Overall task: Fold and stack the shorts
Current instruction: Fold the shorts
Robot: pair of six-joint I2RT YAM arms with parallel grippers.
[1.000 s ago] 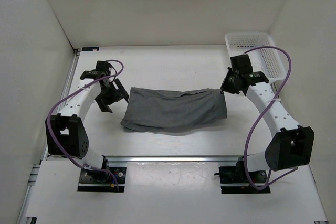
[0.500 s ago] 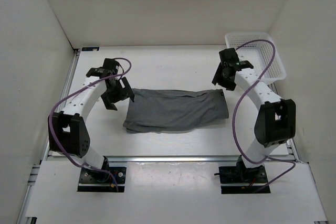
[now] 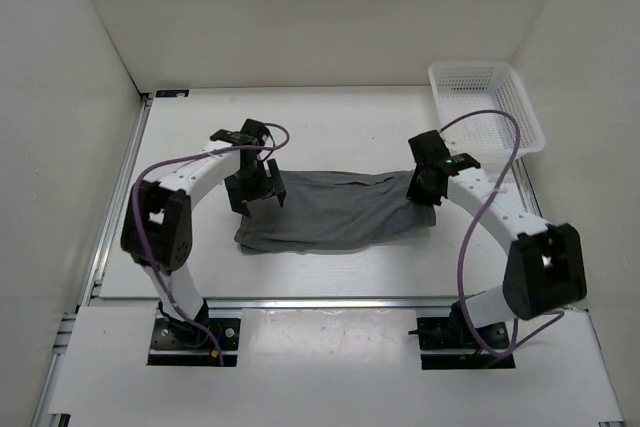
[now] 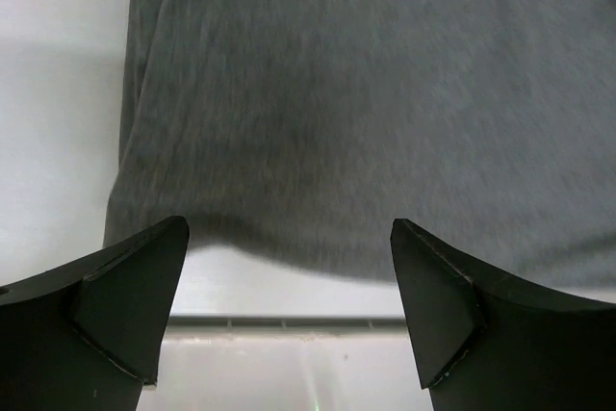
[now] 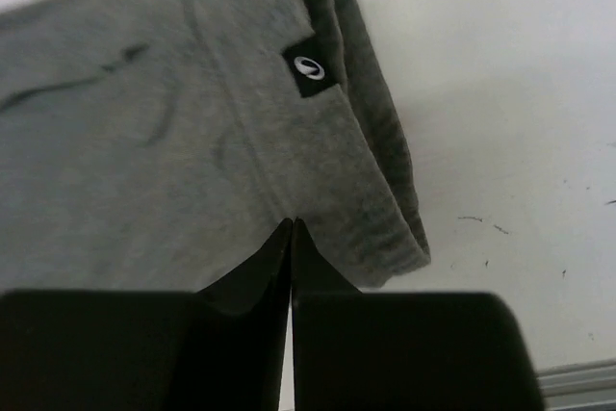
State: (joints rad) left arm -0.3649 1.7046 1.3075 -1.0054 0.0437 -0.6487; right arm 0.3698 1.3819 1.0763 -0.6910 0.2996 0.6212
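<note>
Shorts spread flat; mesh basket well apart, far-right.

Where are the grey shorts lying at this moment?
In the top view, the shorts lie across the middle of the table, their left end under the left gripper and their right end at the right gripper.

Mid-grey soft jersey shorts fill the left and centre, lying on the plain white counter. Their thick band runs from the top down to a rounded corner at lower right. It bears a small black label with a white oval mark. The black right pincer has its two fingers pressed together, tips above the cloth beside the band. No fabric is caught between them.
</note>
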